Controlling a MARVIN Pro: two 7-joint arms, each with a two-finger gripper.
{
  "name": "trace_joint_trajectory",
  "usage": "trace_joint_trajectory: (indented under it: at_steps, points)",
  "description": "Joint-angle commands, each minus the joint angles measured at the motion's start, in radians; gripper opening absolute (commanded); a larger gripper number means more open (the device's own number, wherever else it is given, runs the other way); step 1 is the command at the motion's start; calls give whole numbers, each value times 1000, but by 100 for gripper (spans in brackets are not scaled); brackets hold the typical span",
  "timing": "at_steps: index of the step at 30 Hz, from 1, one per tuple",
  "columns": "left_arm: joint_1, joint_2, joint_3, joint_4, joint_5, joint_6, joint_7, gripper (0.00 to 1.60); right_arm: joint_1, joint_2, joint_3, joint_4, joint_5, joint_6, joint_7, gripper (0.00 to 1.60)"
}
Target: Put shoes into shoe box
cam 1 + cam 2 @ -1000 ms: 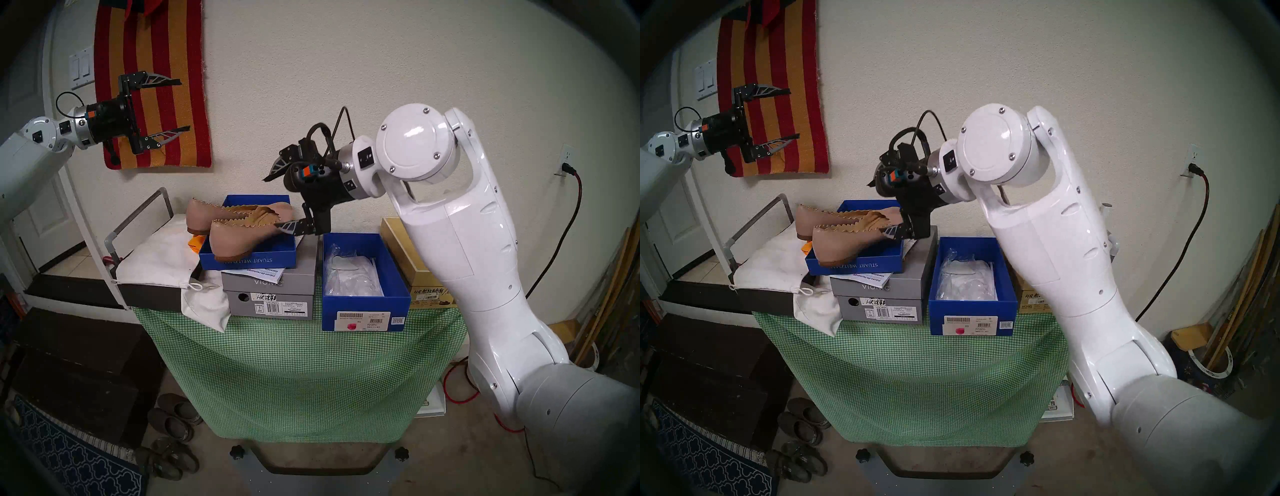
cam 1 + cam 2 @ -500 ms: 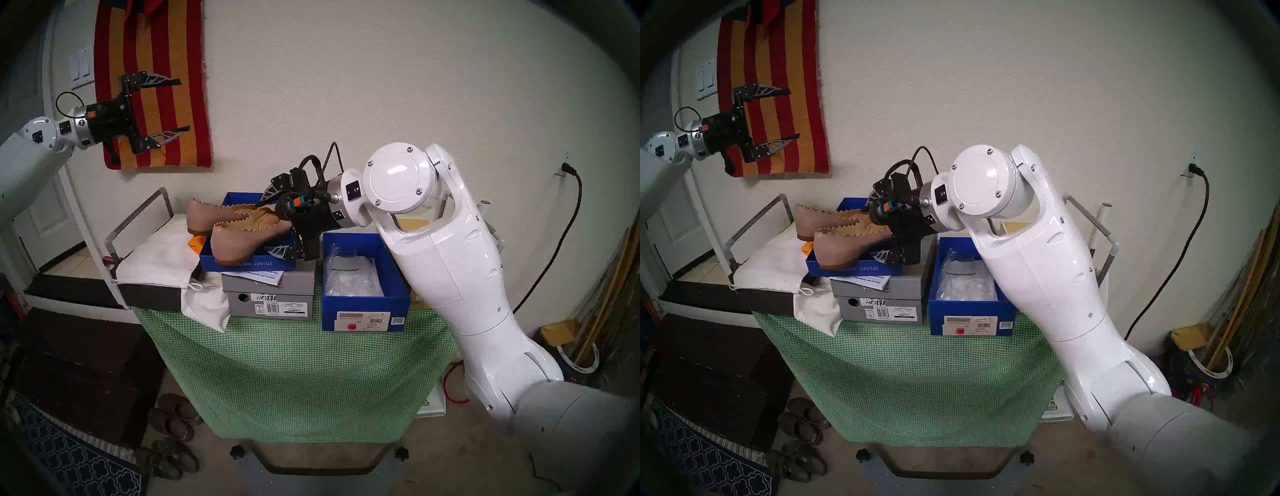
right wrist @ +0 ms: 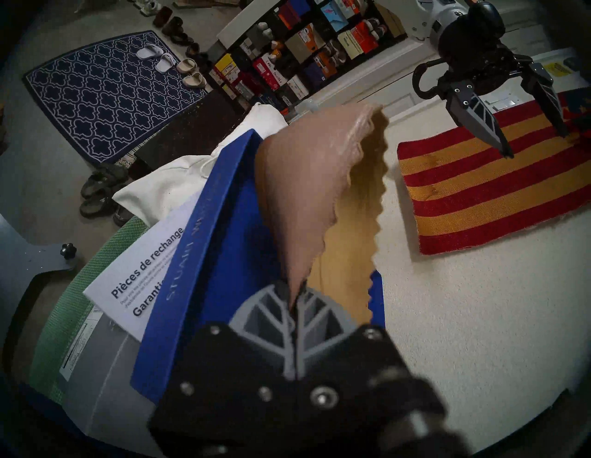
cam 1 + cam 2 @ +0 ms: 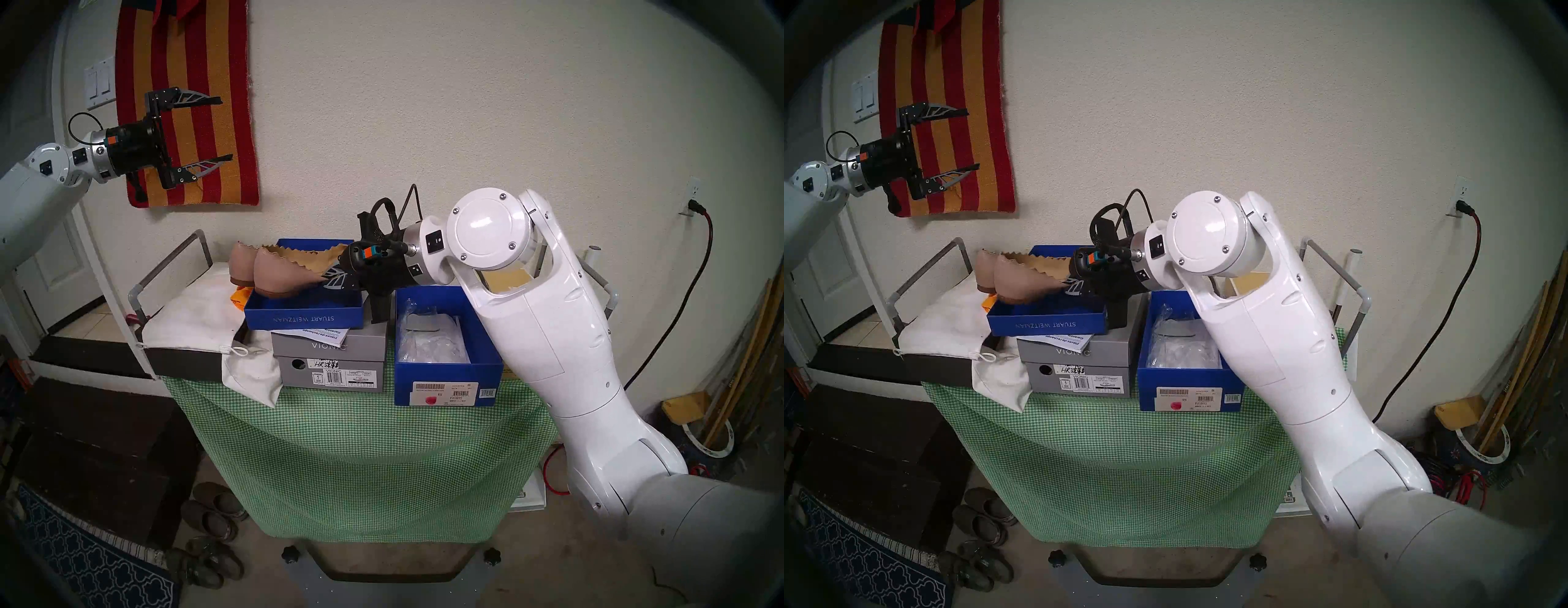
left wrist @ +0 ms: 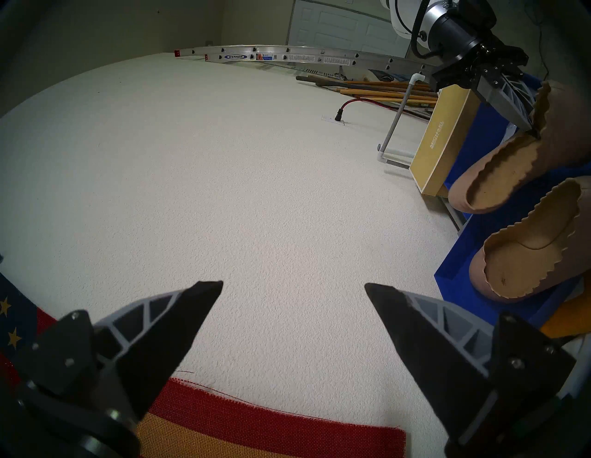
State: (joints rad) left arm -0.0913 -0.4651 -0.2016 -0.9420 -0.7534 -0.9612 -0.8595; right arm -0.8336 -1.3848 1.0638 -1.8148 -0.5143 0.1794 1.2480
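The right claw [image 3: 295, 296] is closed on the scalloped side edge of the nearer shoe [image 4: 288, 274], holding it above the shallow blue lid [image 4: 303, 316] that sits on the gray VIONIC box [image 4: 329, 354]. The second shoe [image 4: 242, 265] lies just behind it. The shoe box [image 4: 445, 382] stands open on the counter [image 4: 360, 446], just right of the gray box. The left claw [image 4: 225, 129] is spread wide, holding nothing, raised near the striped wall cloth [image 4: 186, 51].

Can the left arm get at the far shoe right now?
Probably yes. The left gripper hangs open, high by the wall hanging, with nothing between it and the far shoe resting in the lid. The right gripper holds only the near shoe, close alongside.
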Motion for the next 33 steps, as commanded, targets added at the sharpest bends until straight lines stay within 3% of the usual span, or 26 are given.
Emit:
trace_joint_trajectory:
  at_steps: [1,13,20,33]
  points:
    - [0,0,0,3,2,1,-1,160,-13,5,1,-4,-7,-45,-36,0]
    - [0,0,0,2,1,1,0,160,95,31,96,-43,40,-77,17,0]
    - [0,0,0,2,1,1,0,160,157,119,164,-69,133,-98,202,0]
    - [0,0,0,2,1,1,0,160,209,297,213,-68,289,-160,236,0]
